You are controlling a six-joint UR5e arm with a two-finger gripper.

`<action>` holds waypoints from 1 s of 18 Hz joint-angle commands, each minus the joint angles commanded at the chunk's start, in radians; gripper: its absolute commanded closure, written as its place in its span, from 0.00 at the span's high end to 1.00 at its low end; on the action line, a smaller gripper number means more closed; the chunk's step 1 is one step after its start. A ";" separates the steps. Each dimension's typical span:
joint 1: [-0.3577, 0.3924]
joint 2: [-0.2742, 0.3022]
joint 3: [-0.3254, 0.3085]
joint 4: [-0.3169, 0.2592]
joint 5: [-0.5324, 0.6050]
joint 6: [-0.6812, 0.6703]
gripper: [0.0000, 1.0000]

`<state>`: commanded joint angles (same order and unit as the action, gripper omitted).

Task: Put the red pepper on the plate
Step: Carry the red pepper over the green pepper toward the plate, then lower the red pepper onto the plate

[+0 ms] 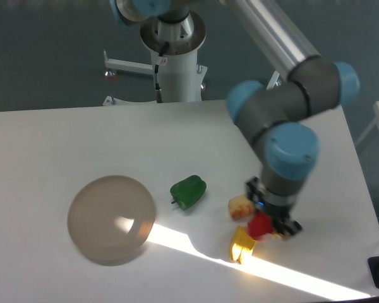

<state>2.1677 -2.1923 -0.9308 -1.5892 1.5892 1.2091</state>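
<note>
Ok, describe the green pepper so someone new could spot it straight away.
Start at the plate, the big brownish disc on the white table. Just to its right lies the green pepper, alone and untouched. It is the only dark green thing there.

**Glossy toys on a matt desk**

The red pepper looked like shiny plastic, as did the green pepper. The plate was smooth, opaque and mostly matt. The desk was matt white. The arm showed brushed metal with smooth blue caps.
</note>
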 joint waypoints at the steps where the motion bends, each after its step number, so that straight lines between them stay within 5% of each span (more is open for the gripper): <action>1: -0.014 0.017 -0.026 0.000 0.000 -0.035 0.52; 8: -0.164 0.052 -0.108 0.011 -0.034 -0.342 0.52; 18: -0.256 -0.007 -0.180 0.084 -0.121 -0.684 0.52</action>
<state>1.9114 -2.1997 -1.1105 -1.5049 1.4681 0.5247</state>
